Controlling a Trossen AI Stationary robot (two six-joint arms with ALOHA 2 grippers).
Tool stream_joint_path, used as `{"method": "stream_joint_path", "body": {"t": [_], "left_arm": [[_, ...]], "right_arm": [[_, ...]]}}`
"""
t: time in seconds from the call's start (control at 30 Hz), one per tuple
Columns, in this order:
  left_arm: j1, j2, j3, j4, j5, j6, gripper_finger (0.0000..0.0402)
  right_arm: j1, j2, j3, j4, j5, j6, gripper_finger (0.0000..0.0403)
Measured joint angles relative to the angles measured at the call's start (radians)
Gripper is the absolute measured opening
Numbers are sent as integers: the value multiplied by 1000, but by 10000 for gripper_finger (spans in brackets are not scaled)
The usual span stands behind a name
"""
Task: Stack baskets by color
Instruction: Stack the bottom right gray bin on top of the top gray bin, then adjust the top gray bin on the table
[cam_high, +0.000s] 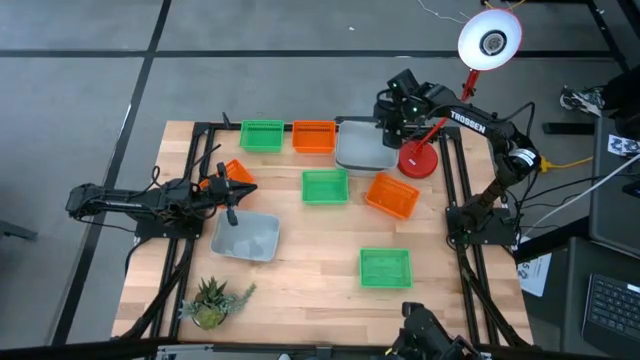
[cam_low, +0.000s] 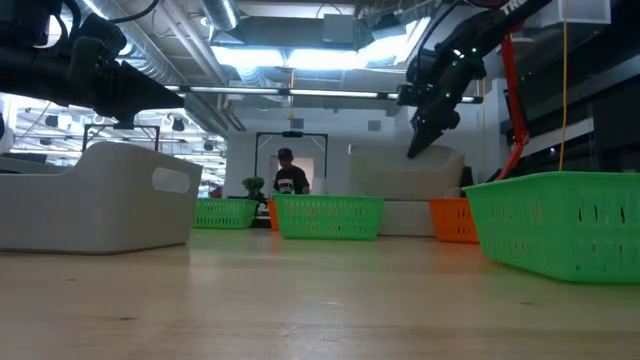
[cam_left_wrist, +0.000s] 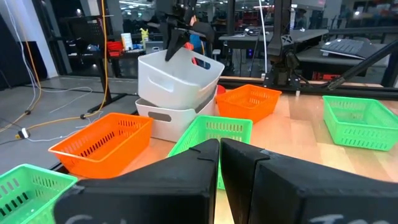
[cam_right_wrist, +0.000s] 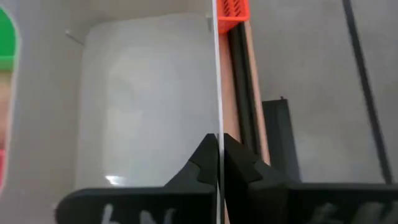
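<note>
Two grey-white baskets (cam_left_wrist: 177, 84) stand at the table's far right, the upper one tilted inside the lower (cam_left_wrist: 168, 118). My right gripper (cam_high: 390, 127) is shut on the upper one's wall. Loose on the table are green baskets (cam_high: 262, 135) (cam_high: 325, 186) (cam_high: 385, 267), orange baskets (cam_high: 314, 136) (cam_high: 392, 195) and a third grey-white basket (cam_high: 245, 237). My left gripper (cam_high: 238, 190) waits shut at the table's left, above another orange basket (cam_high: 236, 172). My right gripper pinches the upper grey-white basket's thin far wall (cam_right_wrist: 219, 121) at its rim, one finger inside and one outside. The fingers slant down from the far right. The basket is tilted, its held side raised, its lower part resting in the grey-white basket beneath.
A red lamp base (cam_high: 418, 160) stands right beside the stacked grey-white baskets, its white head (cam_high: 490, 40) above. A small potted plant (cam_high: 212, 300) sits at the near left. A black frame rail (cam_right_wrist: 242, 87) runs along the far edge. A person (cam_low: 290, 172) stands in the room behind.
</note>
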Motion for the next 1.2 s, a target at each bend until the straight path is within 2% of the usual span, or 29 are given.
{"method": "stream_joint_path", "body": {"t": [0.3, 0.6, 0.8, 0.87, 0.97, 1.0, 1.1, 1.2], "left_arm": [[0, 0, 0, 0, 0, 0, 9], [0, 0, 0, 0, 0, 0, 9], [0, 0, 0, 0, 0, -1, 9], [0, 0, 0, 0, 0, 0, 9], [0, 0, 0, 0, 0, 0, 9], [0, 0, 0, 0, 0, 0, 9], [0, 0, 0, -1, 0, 0, 9], [0, 0, 0, -5, 0, 0, 9]], "right_arm": [[-5, 69, -26, 48, -17, 9, 7], [-6, 74, 19, 11, -17, 30, 85], [-4, 74, 65, -14, -25, 78, 112], [6, 74, 84, -65, -103, 124, 114], [50, 74, 89, -184, -293, 137, 114], [76, 74, 84, -208, -321, 141, 114], [178, 72, 25, -167, -283, 203, 111], [274, 75, -37, -107, -139, 204, 104]]}}
